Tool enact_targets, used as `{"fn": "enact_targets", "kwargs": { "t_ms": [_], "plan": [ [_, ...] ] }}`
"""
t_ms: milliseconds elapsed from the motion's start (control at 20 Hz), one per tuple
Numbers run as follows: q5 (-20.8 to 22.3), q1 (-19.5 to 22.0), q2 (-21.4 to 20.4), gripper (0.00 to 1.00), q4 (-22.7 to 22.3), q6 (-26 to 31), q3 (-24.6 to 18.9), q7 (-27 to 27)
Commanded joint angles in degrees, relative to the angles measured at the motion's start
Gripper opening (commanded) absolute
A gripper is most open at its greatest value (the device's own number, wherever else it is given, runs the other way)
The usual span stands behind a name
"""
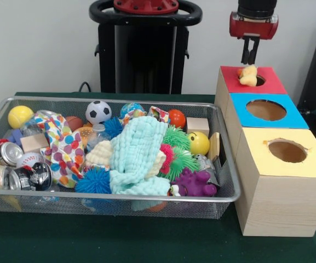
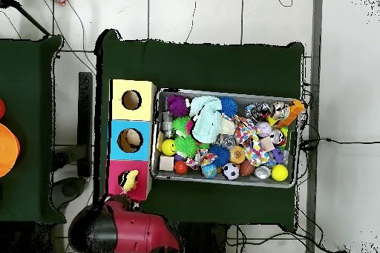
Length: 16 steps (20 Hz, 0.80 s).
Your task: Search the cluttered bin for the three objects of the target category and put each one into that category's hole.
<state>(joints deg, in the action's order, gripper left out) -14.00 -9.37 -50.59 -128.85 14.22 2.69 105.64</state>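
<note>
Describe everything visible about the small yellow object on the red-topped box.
The yellow object is small, soft-looking and lumpy, pale yellow with an orange patch, possibly a toy duck. It rests on the red box top, at the left rim of its hole, partly over the opening. The gripper hangs just above, not touching it. The overhead view shows it at the hole's edge too.

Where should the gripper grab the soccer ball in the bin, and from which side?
Take the soccer ball across its widest part, coming straight down. It sits exposed at the wire bin's far edge, its top clear, but toys crowd its sides, so a side approach looks blocked. The gripper now hangs over the red-topped box.
</note>
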Motion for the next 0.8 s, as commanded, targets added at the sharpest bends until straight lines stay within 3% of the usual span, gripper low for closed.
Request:
{"fn": "enact_targets", "kwargs": {
  "t_ms": [50,800],
  "plan": [
    [-3.6,1.5,3.9,0.0,7.4,-2.4,-4.5,11.2],
    [-4.1,1.0,6.6,0.0,7.1,-7.3,-5.4,12.7]
  ]
}}
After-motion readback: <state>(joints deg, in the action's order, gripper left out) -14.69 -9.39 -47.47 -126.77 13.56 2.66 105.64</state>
